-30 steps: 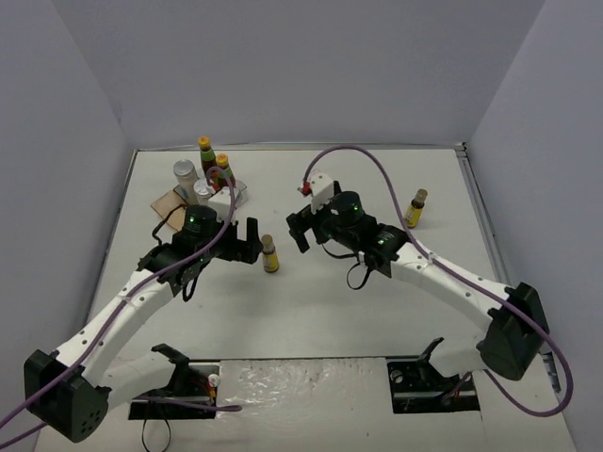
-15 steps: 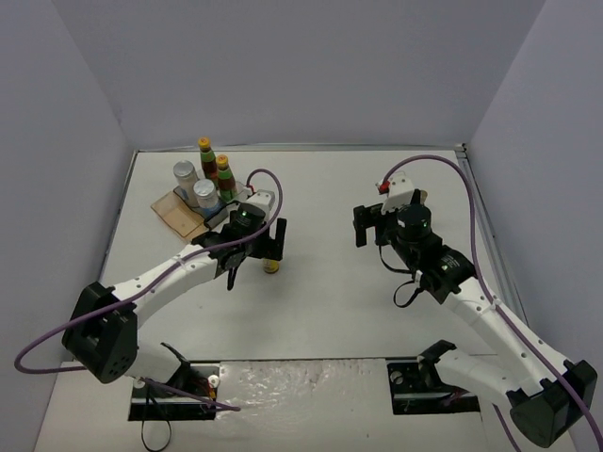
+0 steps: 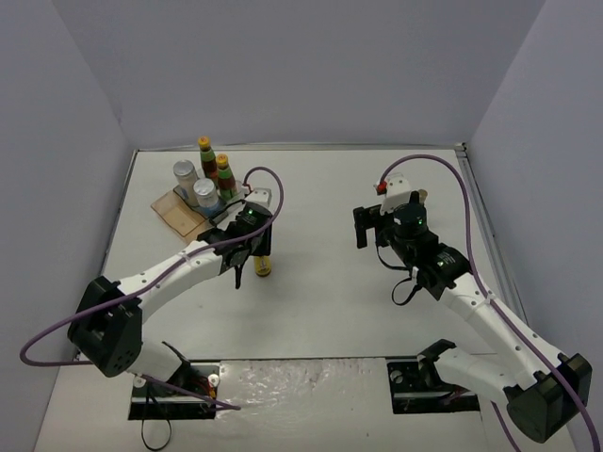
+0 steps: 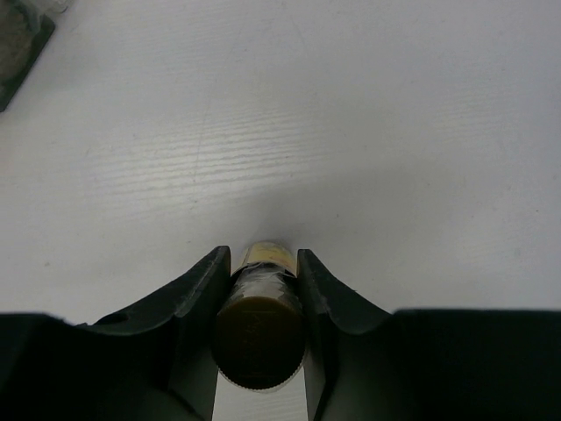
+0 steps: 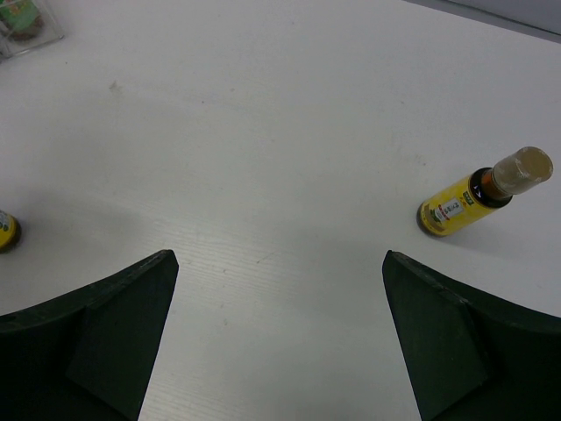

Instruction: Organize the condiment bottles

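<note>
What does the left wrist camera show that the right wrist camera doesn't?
Left wrist only: the left gripper, jaws closed against a slim brown-capped yellowish bottle. Right wrist only: the right gripper, jaws open, a second slim yellow bottle with a tan cap standing free at right, and a clear tray corner top left. Both: the white table; a yellow sliver at the right view's left edge may be the gripped bottle.

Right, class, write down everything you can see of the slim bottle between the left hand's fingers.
The slim bottle has a round dark brown cap, what looks like shiny wrap at the neck, and a yellowish body below. It is held tilted over the white table. The left hand grips it just under the cap, with one dark finger pressing each side.
</note>
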